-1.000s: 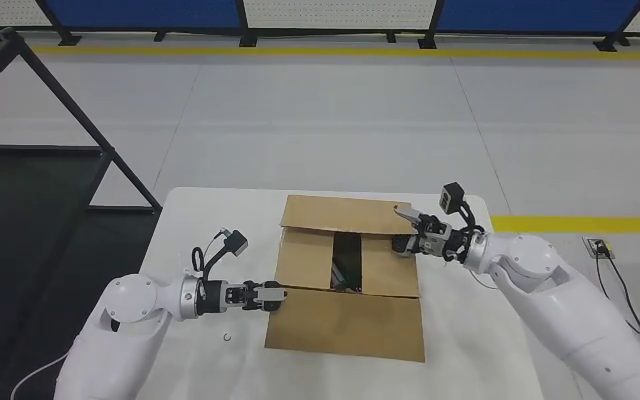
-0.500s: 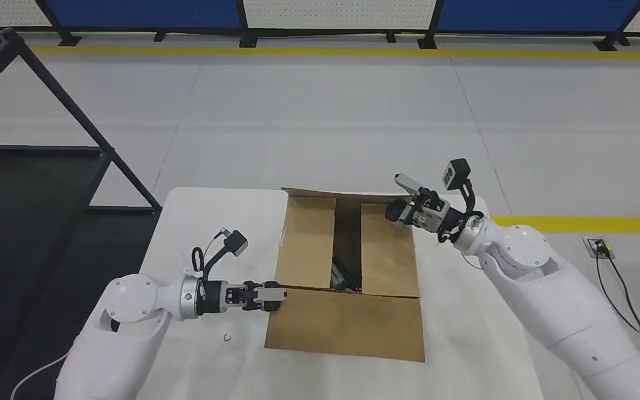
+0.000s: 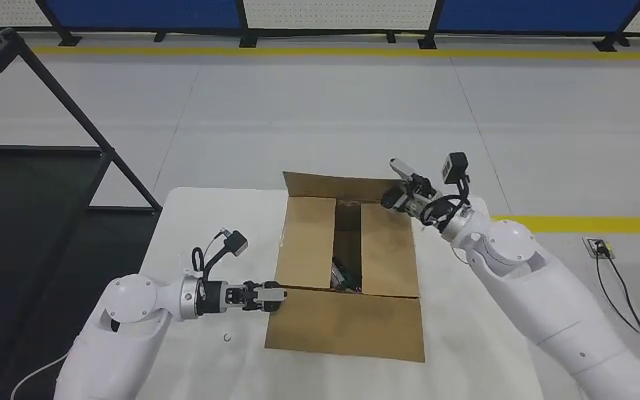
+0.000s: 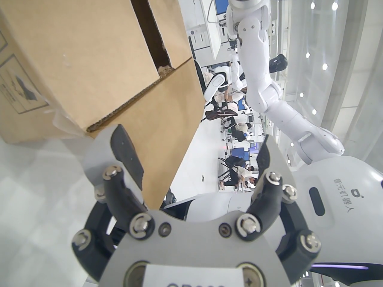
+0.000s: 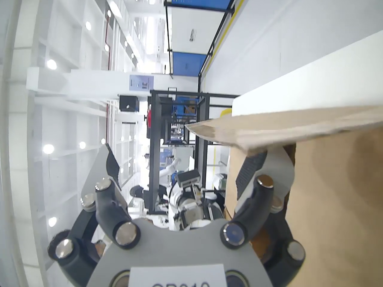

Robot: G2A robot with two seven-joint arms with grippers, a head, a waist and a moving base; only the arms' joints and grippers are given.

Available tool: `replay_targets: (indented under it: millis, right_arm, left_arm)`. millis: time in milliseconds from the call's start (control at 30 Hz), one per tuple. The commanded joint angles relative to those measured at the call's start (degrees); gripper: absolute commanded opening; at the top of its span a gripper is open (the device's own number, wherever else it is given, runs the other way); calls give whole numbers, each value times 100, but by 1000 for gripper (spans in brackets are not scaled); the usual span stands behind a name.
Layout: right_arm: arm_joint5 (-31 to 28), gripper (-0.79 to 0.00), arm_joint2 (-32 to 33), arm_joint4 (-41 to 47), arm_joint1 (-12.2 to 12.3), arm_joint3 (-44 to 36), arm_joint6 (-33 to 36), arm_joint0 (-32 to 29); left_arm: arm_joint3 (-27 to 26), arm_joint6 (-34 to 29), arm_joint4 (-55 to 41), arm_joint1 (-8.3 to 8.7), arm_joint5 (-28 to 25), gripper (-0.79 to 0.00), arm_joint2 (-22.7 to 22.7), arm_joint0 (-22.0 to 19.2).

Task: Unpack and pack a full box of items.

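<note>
Far flap [image 3: 335, 187] has been raised upright by right gripper [image 3: 392, 183], fingers spread; box [image 3: 305, 245] gapped mid-top, left gripper [image 3: 275, 296] fingers parted at near flap [image 3: 345, 325] corner

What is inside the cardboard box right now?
Through the gap between the two inner flaps, dark items show. The flaps cover the rest of the box.

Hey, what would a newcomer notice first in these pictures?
The cardboard box at centre, top partly open, dark contents showing through the gap. The right end effector sits open at a corner of the raised far flap; the open left end effector is at the near flap folded outward.
</note>
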Motion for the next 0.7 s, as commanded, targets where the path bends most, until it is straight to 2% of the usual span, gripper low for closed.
replay_targets:
  millis: [0, 100, 233, 433, 667]
  right_arm:
    - [8, 0, -138, -27, -150, 197, -303, 168]
    - [64, 0, -319, -25, -374, 663, -485, 442]
    - [431, 0, -615, -97, -688, 1366, -539, 823]
    - [487, 0, -935, -296, -1131, 2175, -677, 1180]
    - [813, 0, -1237, -625, -1558, 2851, -414, 1441]
  left_arm:
    - [0, 0, 0, 0, 0, 0, 0, 0]
    - [0, 0, 0, 0, 0, 0, 0, 0]
    - [0, 0, 0, 0, 0, 0, 0, 0]
    - [0, 0, 0, 0, 0, 0, 0, 0]
    - [0, 0, 0, 0, 0, 0, 0, 0]
